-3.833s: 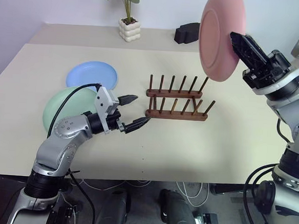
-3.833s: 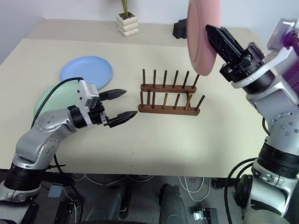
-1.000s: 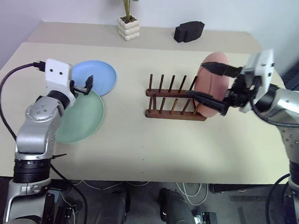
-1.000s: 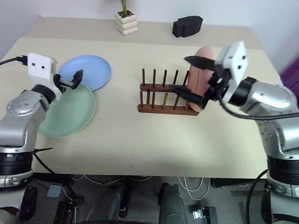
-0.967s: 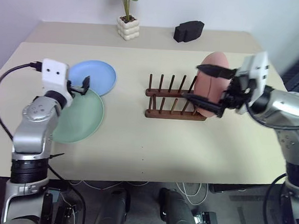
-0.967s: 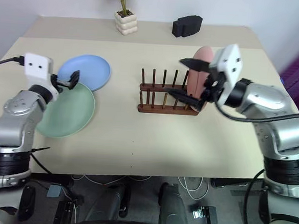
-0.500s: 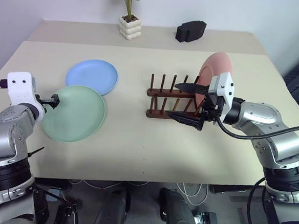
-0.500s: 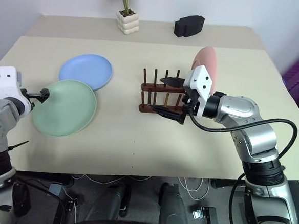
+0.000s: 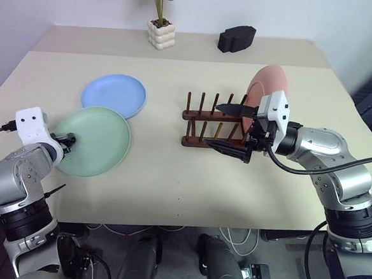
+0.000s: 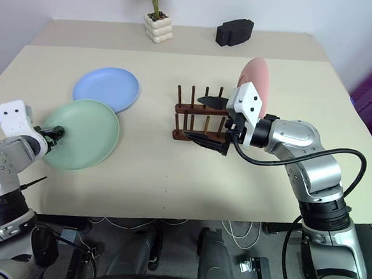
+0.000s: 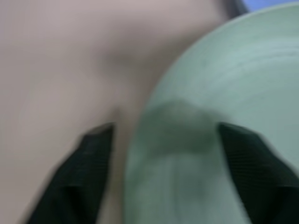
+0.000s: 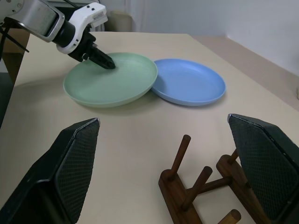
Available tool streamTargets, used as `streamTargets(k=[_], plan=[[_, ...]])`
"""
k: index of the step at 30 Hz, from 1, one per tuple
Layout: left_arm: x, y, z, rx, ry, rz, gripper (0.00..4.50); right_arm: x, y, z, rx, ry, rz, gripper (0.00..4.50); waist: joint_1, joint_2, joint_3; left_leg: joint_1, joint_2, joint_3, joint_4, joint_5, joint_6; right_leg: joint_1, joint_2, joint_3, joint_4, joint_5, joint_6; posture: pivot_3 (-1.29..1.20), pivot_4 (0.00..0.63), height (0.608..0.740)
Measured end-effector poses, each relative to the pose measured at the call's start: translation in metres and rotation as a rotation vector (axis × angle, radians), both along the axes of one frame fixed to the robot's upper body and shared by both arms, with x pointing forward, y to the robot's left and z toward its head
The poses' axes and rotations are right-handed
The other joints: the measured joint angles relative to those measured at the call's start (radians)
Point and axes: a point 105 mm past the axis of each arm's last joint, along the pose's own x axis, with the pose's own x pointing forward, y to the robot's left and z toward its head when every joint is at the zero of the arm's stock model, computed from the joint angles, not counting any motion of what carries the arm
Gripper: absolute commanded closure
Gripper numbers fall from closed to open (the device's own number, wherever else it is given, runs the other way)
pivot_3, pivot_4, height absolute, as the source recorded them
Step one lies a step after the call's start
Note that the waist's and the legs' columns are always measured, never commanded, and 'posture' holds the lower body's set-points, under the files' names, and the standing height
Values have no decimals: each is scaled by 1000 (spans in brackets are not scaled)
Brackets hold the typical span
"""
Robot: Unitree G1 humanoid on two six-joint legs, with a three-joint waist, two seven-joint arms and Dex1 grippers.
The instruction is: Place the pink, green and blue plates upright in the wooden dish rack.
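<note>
Left eye view: beige table [image 9: 189, 178] against a white wall [image 9: 74, 1]; left claw [image 9: 68, 141] straddles the green plate's [image 9: 100, 140] rim, right claw [image 9: 231, 127] released.

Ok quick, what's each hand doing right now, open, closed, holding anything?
Left hand: fingers straddle the green plate rim; a closed grip cannot be told.
Right hand: open, empty, at the wooden dish rack.

Left end effector [image 9: 66, 140] reaches forward and down, fingers apart; right end effector [image 9: 233, 128] points left, jaws wide
</note>
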Motion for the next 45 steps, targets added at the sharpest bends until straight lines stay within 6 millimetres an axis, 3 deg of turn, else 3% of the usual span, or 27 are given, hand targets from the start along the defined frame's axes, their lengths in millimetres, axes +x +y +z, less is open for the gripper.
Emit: streamTargets(k=[4, 14, 24, 29, 33, 39, 45], plan=[[0, 0, 1, 2, -8, 0, 4465, 0, 0, 0, 0, -1, -1, 0, 1, 0, 0, 0, 0, 0, 0, 0, 0, 0, 0, 0, 0, 0, 0, 0, 150, 735], [2, -1, 7, 1, -55, -9, 4465, 0, 1, 0, 3, -3, 4, 0, 1, 0, 0, 0, 0, 0, 0, 0, -1, 0, 0, 0, 0, 1, -1, 0, 150, 735], [19, -31, 46, -36, -342, -154, 4465, 2, 1, 6, -21, -54, -8, 0, 1, 0, 0, 0, 0, 0, 0, 1, -1, 0, 0, 0, 0, 1, -1, 0, 150, 735], [32, -61, 76, -11, -480, -246, 4465, 7, 7, 18, -95, -180, -26, 0, 2, 0, 0, 0, -1, 0, 1, 1, -1, 0, 0, 0, 0, 1, 0, 0, 150, 735], [39, -96, 105, 59, -594, -344, 4465, 14, 14, 10, -186, -238, -32, 0, 1, 0, 0, -1, -1, 1, 1, 1, -1, 0, 0, 1, -1, 2, 1, 0, 150, 735], [43, -133, 128, 168, -684, -380, 4465, 34, 31, 0, -312, -387, -85, 0, -2, 0, 0, 0, -1, 1, 1, 1, -2, 0, 0, 1, -1, 3, 1, 0, 150, 735], [40, -147, 154, 177, -786, -368, 4465, 47, 52, 3, -348, -538, -118, 0, 0, 0, 0, -1, -2, 1, 1, 1, -2, 0, 0, 1, -1, 3, 2, 0, 150, 735]])
